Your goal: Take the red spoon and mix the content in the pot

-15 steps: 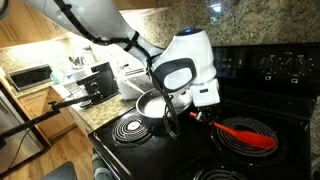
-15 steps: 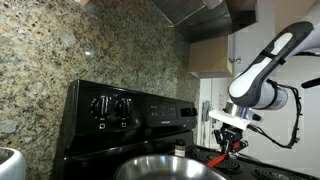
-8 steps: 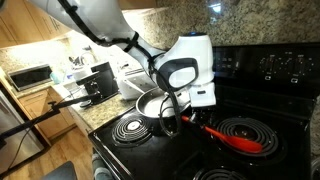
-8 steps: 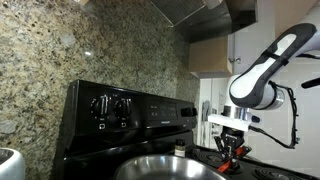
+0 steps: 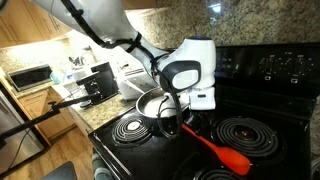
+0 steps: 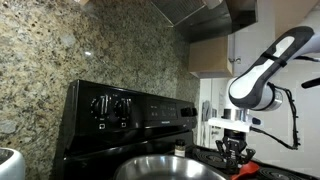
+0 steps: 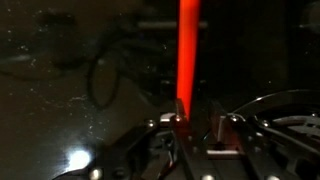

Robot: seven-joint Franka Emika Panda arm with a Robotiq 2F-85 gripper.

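Note:
The red spoon (image 5: 214,145) slants down over the black stove, its wide end low near the front and its handle end at my gripper (image 5: 184,123). In the wrist view the red spoon (image 7: 188,50) runs straight away from my gripper (image 7: 200,112). Its handle end rests against the left finger, and a dark gap separates it from the right finger. The jaws stand slightly apart. The shiny silver pot (image 5: 151,102) sits just behind the gripper. It fills the foreground as the pot (image 6: 170,168), with the gripper (image 6: 234,160) and a bit of the red spoon (image 6: 245,173) beyond it.
Coil burners lie at front (image 5: 130,130) and to the side (image 5: 248,134). The stove's back panel carries knobs (image 6: 105,108). A small dark jar (image 6: 180,150) stands behind the pot. A counter holds a black appliance (image 5: 97,82) and a microwave (image 5: 30,77).
The spoon's wide end has swung down from beside the burner to near the stove's front. The jaws, shut on the handle before, have parted slightly. The arm has moved a little across and down.

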